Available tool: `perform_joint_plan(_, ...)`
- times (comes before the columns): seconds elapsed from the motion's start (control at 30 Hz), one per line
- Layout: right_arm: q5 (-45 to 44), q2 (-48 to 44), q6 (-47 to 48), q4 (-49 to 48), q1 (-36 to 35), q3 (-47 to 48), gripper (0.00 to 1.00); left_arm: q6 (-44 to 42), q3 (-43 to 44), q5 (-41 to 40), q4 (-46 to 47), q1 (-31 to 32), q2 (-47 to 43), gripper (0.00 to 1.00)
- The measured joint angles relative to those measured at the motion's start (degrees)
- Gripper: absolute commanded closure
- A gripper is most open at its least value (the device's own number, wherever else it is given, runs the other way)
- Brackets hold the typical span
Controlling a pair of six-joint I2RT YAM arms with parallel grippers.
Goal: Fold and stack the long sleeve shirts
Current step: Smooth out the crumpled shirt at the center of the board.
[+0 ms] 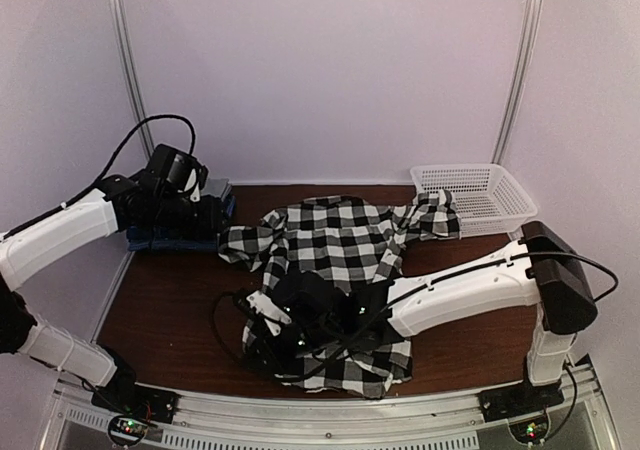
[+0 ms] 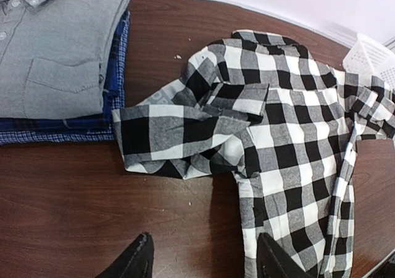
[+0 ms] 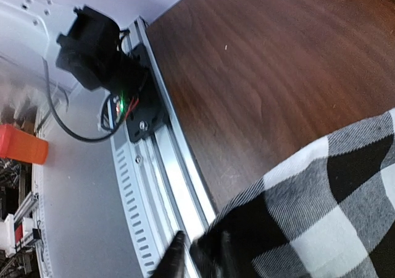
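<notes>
**Done.** A stack (image 1: 176, 237) is sitting at 10 o'clock on the table (image 1: 170, 310). The grey shirt (image 2: 55, 49) is lying folded on top, collar showing. Blue shirts (image 2: 55, 130) are lying folded beneath it; I cannot tell how many.

**Outstanding.** The plaid shirt (image 1: 340, 245) is lying open and rumpled across the table centre, apart from the stack. One sleeve is bunching toward 9 o'clock. The other is trailing toward 2 o'clock and ending just beside the basket (image 1: 480, 195). No fold is showing in the body of this shirt yet.

**Claws.** The right claw (image 3: 197, 256) is extending across to the shirt's hem at 7 o'clock, near the table's front edge. It is pinching the hem corner, with its fingers nearly closed on the cloth. The left claw (image 2: 205, 241) is hanging released and empty near the stack, facing the bunched sleeve.

**Judgement.** The earlier shirts are looking finished, and the plaid one is only at the start of its fold. The sleeves are needing to come in over the body. The body is then needing folding to the size of the stack and placing on the grey shirt. The loose, crumpled sleeve at 9 o'clock is likely needing smoothing first.
</notes>
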State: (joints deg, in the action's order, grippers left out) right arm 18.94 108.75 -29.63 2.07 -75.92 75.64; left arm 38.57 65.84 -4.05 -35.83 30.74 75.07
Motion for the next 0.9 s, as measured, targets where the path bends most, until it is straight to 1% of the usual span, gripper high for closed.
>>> perform_joint_plan(0.1,0.09,1.16,-0.11,1.57,-1.11,-0.04,0.47,-0.42,-1.55,1.95,0.59,0.02,1.03,0.44)
perform_joint_plan(0.2,-3.10,-2.08,-0.26,2.89,-0.87,-0.96,0.35,-0.85,-3.72,5.99,3.43,0.02,3.80,0.47)
perform_joint_plan(0.23,-4.55,-4.31,-0.13,3.39,-0.63,-2.05,0.32,-0.94,-4.44,7.48,4.57,0.07,5.01,0.47)
perform_joint_plan(0.3,-7.76,-10.25,-0.46,4.66,0.17,-5.25,0.30,-0.98,-5.27,10.25,6.75,0.42,7.72,0.48)
perform_joint_plan(0.4,-12.22,-18.82,-1.77,5.31,2.14,-10.38,0.31,-0.98,-5.20,13.35,10.67,1.84,12.31,0.49)
perform_joint_plan(0.5,-16.15,-23.17,-3.41,6.47,3.78,-14.51,0.31,-0.96,-3.85,15.45,13.84,3.65,17.38,0.51)
perform_joint_plan(0.7,-21.22,-23.12,-6.82,10.01,4.52,-19.98,0.32,-0.92,1.05,16.76,18.05,5.07,28.00,0.55)
perform_joint_plan(0.8,-22.93,-22.51,-8.20,11.15,4.44,-21.77,0.31,-0.90,5.05,13.60,17.79,5.01,32.39,0.56)
perform_joint_plan(0.9,-24.48,-20.72,-9.25,12.04,4.44,-22.29,0.31,-0.61,7.52,8.52,17.79,4.26,34.93,0.58)
